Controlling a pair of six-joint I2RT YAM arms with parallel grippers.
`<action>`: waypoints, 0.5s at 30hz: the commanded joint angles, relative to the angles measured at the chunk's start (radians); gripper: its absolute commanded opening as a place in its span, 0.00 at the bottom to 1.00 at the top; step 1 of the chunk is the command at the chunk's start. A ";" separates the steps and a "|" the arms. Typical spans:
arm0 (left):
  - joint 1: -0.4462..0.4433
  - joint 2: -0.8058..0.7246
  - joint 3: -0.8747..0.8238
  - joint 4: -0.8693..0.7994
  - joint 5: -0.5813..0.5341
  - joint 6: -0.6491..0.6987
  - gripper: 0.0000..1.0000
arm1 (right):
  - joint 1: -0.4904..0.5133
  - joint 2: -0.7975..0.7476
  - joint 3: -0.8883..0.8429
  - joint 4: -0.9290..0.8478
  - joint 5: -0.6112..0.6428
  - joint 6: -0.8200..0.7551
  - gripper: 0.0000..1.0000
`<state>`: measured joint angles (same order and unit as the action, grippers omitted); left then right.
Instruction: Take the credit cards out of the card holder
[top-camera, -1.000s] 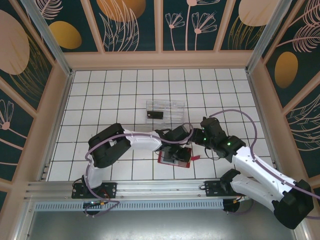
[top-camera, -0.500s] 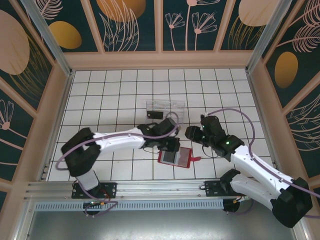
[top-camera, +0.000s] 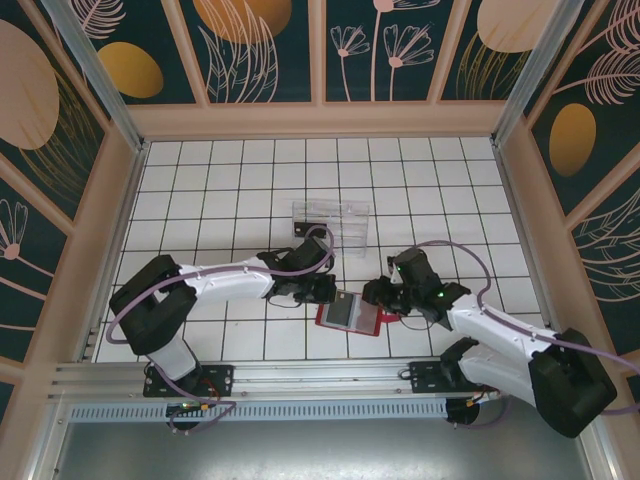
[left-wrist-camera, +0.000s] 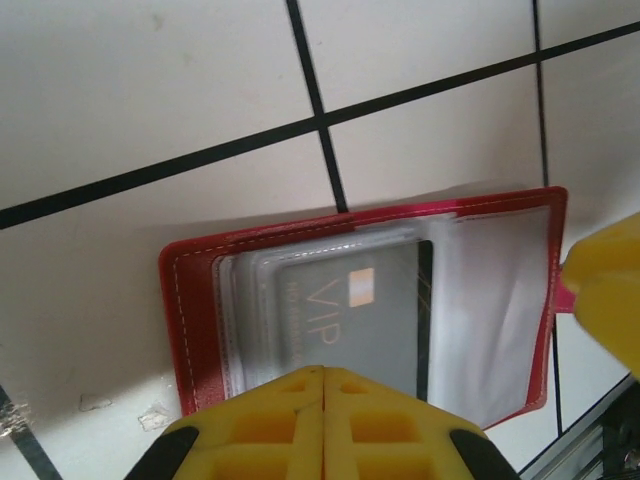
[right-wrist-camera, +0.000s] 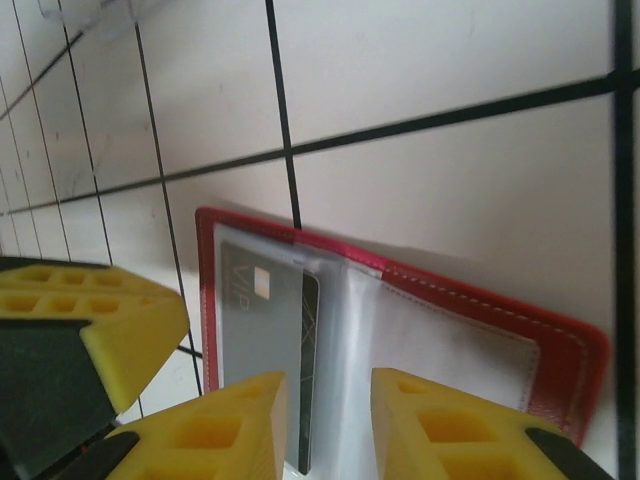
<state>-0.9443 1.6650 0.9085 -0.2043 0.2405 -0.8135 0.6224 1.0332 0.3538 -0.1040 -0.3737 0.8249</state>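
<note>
Lower edge of the grey VIP credit card (left-wrist-camera: 350, 320) hidden under the left tool (left-wrist-camera: 322, 378); yellow fingers there pressed flat together with no gap at the seam. Cannot tell whether touching the card or just above it. Cannot tell either whether more cards lie behind the cloudy plastic sleeves, the right-hand one pale and hard to read. Open red card holder (top-camera: 350, 312) flat on the white-tiled surface (top-camera: 200, 180), grey inside up, close to the front rail (top-camera: 300, 372), between the two tools. Card tucked into the half toward the left arm (top-camera: 240, 277), a dark strip along the fold. Right tool (right-wrist-camera: 328, 400) low over the holder, fingers apart and clamped on nothing, the card's end in the gap as seen from the right wrist. One right finger cut off at the frame edge in the left wrist view, just beside the little red tab (left-wrist-camera: 562, 296). Clear ridged tray (top-camera: 345, 215) farther back, well apart from the holder, near left corner partly covered by the left arm; contents hard to make out there. Open tiled room left, right and beyond the tray; little toward the rail.
</note>
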 joint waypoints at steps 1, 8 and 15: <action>0.004 0.023 -0.015 0.054 0.040 -0.018 0.08 | 0.001 0.052 -0.019 0.135 -0.096 0.030 0.27; 0.005 0.044 -0.043 0.089 0.071 -0.024 0.08 | 0.018 0.138 -0.022 0.208 -0.139 0.043 0.25; 0.005 0.076 -0.053 0.081 0.062 -0.018 0.06 | 0.034 0.184 -0.022 0.225 -0.155 0.051 0.24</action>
<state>-0.9432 1.7111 0.8711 -0.1158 0.2996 -0.8242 0.6445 1.2015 0.3439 0.0883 -0.5037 0.8642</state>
